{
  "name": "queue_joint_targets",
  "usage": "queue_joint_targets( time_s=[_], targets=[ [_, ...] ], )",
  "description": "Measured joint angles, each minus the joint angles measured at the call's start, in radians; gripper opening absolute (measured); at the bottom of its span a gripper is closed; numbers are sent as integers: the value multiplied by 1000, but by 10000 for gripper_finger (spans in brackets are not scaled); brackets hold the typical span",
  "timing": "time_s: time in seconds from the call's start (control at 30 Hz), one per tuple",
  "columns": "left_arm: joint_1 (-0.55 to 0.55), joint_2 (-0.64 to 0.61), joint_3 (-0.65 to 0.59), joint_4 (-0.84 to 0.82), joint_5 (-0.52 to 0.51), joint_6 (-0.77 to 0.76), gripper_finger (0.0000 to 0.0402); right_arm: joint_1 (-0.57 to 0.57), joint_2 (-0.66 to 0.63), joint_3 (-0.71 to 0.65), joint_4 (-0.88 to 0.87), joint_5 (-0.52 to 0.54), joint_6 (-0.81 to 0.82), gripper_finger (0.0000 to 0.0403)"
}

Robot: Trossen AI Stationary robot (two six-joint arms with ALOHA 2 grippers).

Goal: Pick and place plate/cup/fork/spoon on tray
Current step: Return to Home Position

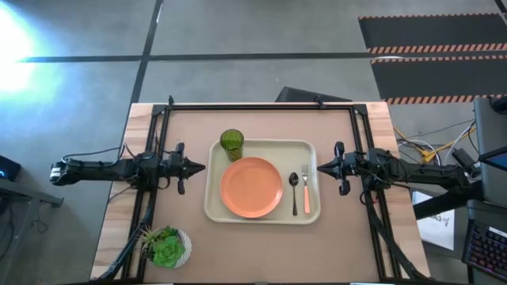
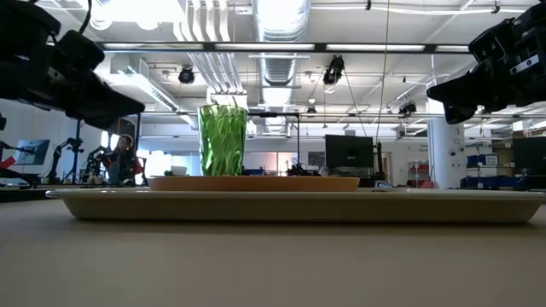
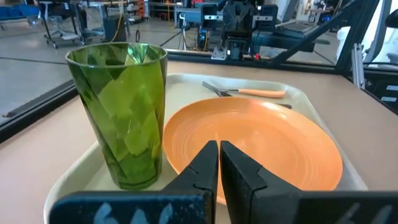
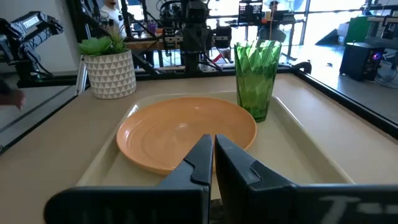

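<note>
Tray: the tray sat mid-table and was my landmark for everything else, cream rim showing all round
Plate: the plate lay flat inside the tray, at its centre
Cup: the cup stood upright in the tray's far corner on the left arm's side, just beside the plate's edge, base apparently inside the rim
Spoon: the spoon lay in the tray between the plate and the fork, handle along the tray's short side
Fork: the fork lay just beside the spoon, nearer the tray's right rim
Left pincer: the left gripper hung just outside the tray's left rim, jaws pressed together, nothing in them
Right pincer: the right gripper hung just outside the tray's right rim, jaws likewise closed tight and empty
Plant: the potted plant stood off the tray, near its front left corner
Progress: by my reading, all four pieces were on the tray and the job looked done
Risk: a careless sweep of the left arm over the tray could clip the tall cup and topple it onto the plate; a low pass by the right fingers could nudge fork and spoon against the rim
</note>
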Motion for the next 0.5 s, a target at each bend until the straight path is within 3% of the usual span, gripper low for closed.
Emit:
queue_joint_targets(
  time_s=[0.4,0.5],
  targets=[
    [0,33,0,10,-2,-14,0,0,0,0,0,0,0,9],
    [0,20,2,27,43,-55,0,0,0,0,0,0,0,9]
  ],
)
